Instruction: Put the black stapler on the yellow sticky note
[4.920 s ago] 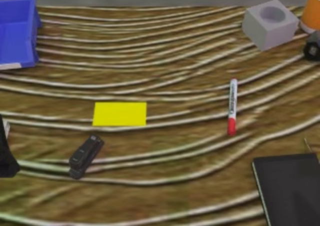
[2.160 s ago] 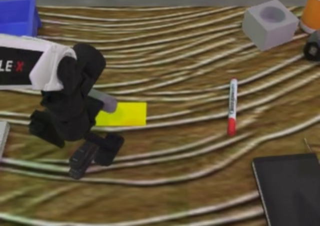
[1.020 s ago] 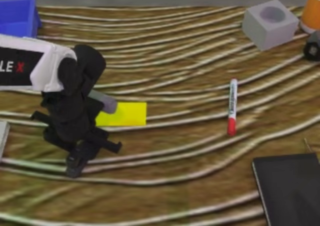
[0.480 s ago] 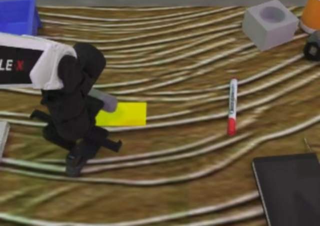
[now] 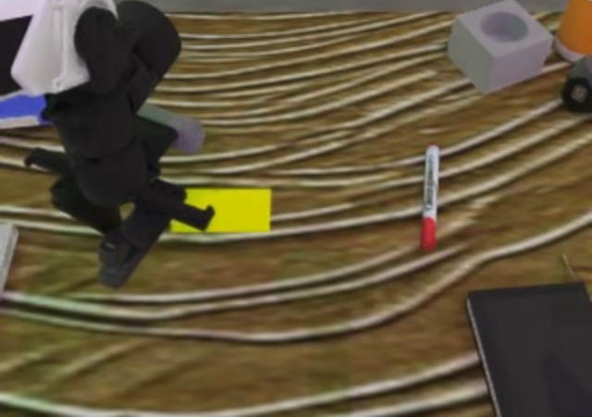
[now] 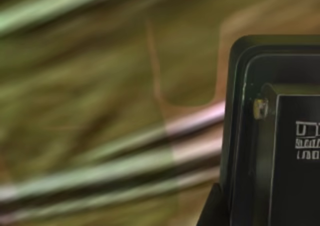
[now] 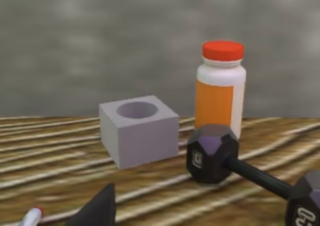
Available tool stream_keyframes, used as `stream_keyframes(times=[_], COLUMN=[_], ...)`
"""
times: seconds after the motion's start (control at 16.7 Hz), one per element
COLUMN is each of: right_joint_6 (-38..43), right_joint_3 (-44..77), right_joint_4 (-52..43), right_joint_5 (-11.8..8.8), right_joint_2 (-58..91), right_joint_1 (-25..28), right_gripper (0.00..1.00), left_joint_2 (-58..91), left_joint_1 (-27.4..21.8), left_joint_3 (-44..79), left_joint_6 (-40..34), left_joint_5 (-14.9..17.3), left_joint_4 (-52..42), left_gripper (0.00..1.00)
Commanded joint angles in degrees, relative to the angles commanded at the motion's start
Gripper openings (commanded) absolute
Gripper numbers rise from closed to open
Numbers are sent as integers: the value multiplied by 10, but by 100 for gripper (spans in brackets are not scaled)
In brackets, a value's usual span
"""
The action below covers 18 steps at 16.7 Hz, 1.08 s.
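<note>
The black stapler (image 5: 118, 251) hangs tilted in my left gripper (image 5: 148, 219), which is shut on it, just left of the yellow sticky note (image 5: 229, 209). Only the stapler's lower end shows below the fingers, and it looks raised off the table. One black finger (image 5: 191, 216) reaches over the note's left edge. The left wrist view is filled on one side by the stapler (image 6: 280, 136), seen close up over the wood table. My right gripper (image 7: 102, 208) is out of the top view, parked low by the table's near right side.
A red-capped marker (image 5: 429, 195) lies right of the note. At the near right corner lies a black tablet (image 5: 541, 348). A grey block with a hole (image 5: 500, 42), an orange bottle (image 5: 578, 19) and a dumbbell (image 5: 580, 84) stand far right. The left arm covers most of a blue bin (image 5: 18, 112).
My left gripper shut on the stapler where it lay on the table. It has since risen with the stapler, moving toward the far left.
</note>
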Motion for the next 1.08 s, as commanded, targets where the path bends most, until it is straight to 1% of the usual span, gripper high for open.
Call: stream_keyframes(times=[0.12,0.42,0.6,0.72,0.84,0.96,1.08], right_joint_6=[0,0,0,0,0,0,0], right_joint_3=[0,0,0,0,0,0,0], right_joint_4=[0,0,0,0,0,0,0], right_joint_5=[0,0,0,0,0,0,0], right_joint_2=[0,0,0,0,0,0,0], right_joint_1=[0,0,0,0,0,0,0], right_gripper=[100,100,100,100,100,100,100], left_joint_2=[-13,-13,4,26,54,86,120], left_joint_1=[1,-2,-5,-8,-10,-12,-15], left_joint_3=[15,16,39,69,108,152,196], left_joint_6=[0,1,-34,-89,-167,-269,-390], left_joint_5=[0,0,0,0,1,1,2], left_joint_4=[-22,-23,-32,-44,-60,-78,-98], left_gripper=[0,0,0,0,0,0,0])
